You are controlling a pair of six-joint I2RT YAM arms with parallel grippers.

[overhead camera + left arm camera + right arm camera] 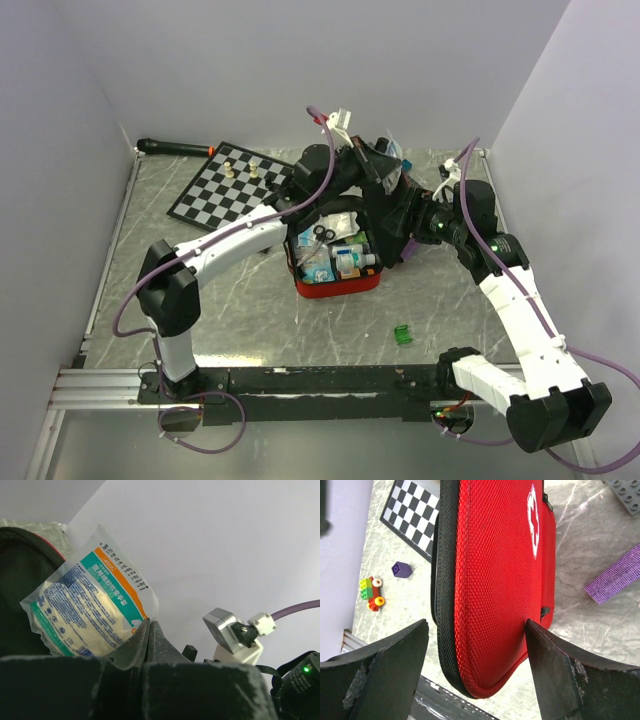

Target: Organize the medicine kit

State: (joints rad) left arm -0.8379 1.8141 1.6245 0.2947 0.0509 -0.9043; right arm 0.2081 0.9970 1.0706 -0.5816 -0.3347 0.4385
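Observation:
The medicine kit [335, 282] lies open on the table, its red tray filled with scissors, small bottles and packets. Its lid [495, 580], red with a white cross, stands upright. My right gripper [476, 625] is open and straddles the lid's edge. The right fingertip [535, 635] touches the red outside, and the left one stays clear of the black lining. Behind the lid my left gripper [149, 624] is raised and shut. The corner of a teal, orange and white glove packet [85, 605] ends at its tips. From above, both grippers [385, 165] [405, 225] crowd the lid.
A chessboard [230, 185] with a few pieces lies at the back left, with a black handle [175, 148] behind it. A small green piece [403, 335] sits in front of the kit. A toy brick train [372, 592], a purple block [401, 569] and a purple strap [615, 580] lie nearby.

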